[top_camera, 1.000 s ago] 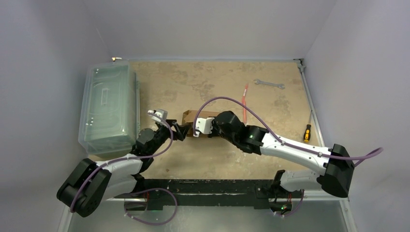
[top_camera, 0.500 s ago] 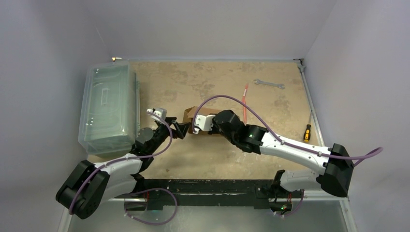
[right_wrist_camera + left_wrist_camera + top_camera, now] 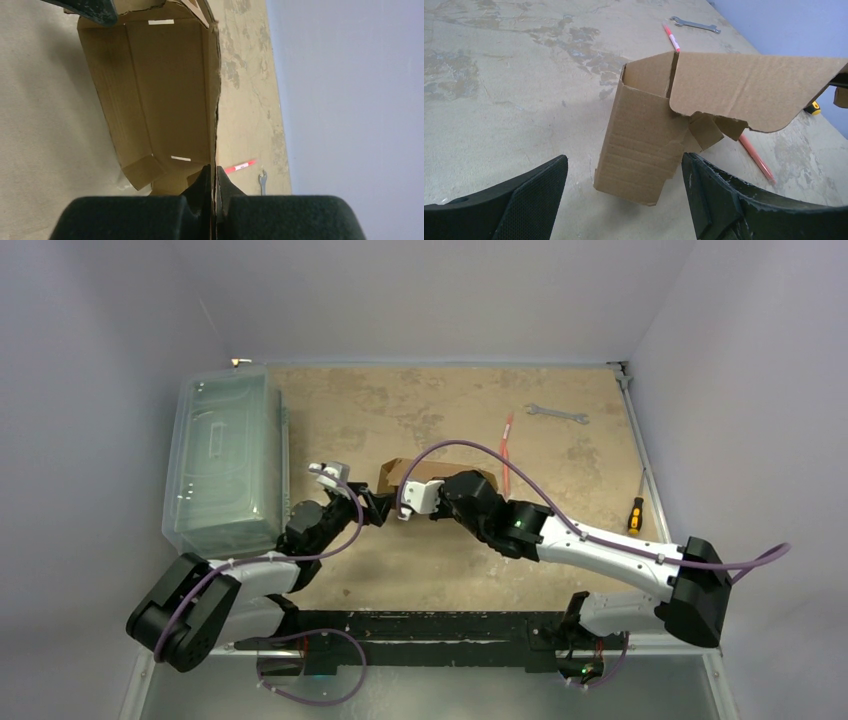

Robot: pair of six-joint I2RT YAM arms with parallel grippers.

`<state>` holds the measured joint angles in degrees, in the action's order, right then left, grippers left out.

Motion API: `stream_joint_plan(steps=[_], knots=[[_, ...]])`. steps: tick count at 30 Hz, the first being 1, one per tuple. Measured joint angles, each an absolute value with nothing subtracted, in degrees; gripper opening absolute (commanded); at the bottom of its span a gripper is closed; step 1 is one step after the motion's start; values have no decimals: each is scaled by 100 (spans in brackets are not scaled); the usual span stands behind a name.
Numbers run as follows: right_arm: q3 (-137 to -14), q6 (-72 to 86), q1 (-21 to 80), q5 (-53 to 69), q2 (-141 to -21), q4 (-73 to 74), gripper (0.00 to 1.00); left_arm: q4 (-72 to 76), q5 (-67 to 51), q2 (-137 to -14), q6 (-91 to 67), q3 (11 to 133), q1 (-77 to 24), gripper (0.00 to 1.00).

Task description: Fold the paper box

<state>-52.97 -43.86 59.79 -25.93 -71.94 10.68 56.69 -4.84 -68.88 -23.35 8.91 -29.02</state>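
Mostly hidden overhead, paper box (image 3: 404,472) sits pinched by right gripper (image 3: 215,182).

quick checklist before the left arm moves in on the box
1. Right gripper shut on the flap of the box: ok.
2. Left gripper open wide: ok.
3. Left fingers apart from the box: ok, there is a gap on each side.
4. Flap folded down: not ok, it is raised.
5. Side tab tucked in: not ok, it sticks out under the flap.
6. Pen apart from the box: ok, from overhead it lies clear of the box.
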Motion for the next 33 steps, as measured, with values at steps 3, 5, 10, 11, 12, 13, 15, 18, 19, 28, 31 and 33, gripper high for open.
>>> stream_joint_plan(steps=[3, 5, 10, 11, 12, 13, 15, 18, 19, 28, 31, 33], knots=[[-5212, -4372, 6023, -2563, -7188, 1033, 0, 5719, -513, -6910, -2338, 888, -2902, 84], [-5070, -4370, 6088, -2554, -7172, 958, 0, 5791, -521, -6908, -2340, 854, -2902, 84], [-4742, -4377, 6311, -2528, -7155, 891, 0, 5861, -528, -6792, -2362, 561, -2902, 84], [-4709, -4377, 6348, -2497, -7157, 888, 0, 5857, -530, -6740, -2368, 475, -2902, 84], [-4694, -4375, 6368, -2477, -7157, 875, 0, 5848, -532, -6707, -2390, 427, -2902, 84], [-4676, -4375, 6383, -2464, -7157, 862, 0, 5837, -532, -6670, -2401, 381, -2902, 84], [-4652, -4368, 6405, -2434, -7157, 851, 0, 5808, -539, -6622, -2443, 322, -2902, 84], [-4648, -4344, 6412, -2375, -7157, 854, 0, 5789, -580, -6600, -2456, 268, -2902, 83], [-4648, -4329, 6412, -2324, -7157, 856, 0, 5791, -598, -6606, -2469, 261, -2902, 83], [-4648, -4163, 6412, -1973, -7157, 932, 0, 5957, -786, -7087, -2644, 185, -2902, 82], [-4648, -4115, 6412, -1914, -7157, 941, 0, 6001, -814, -7164, -2661, 161, -2902, 82], [-4648, -4075, 6407, -1839, -7157, 943, 0, 6027, -821, -7170, -2661, 154, -2902, 82]])
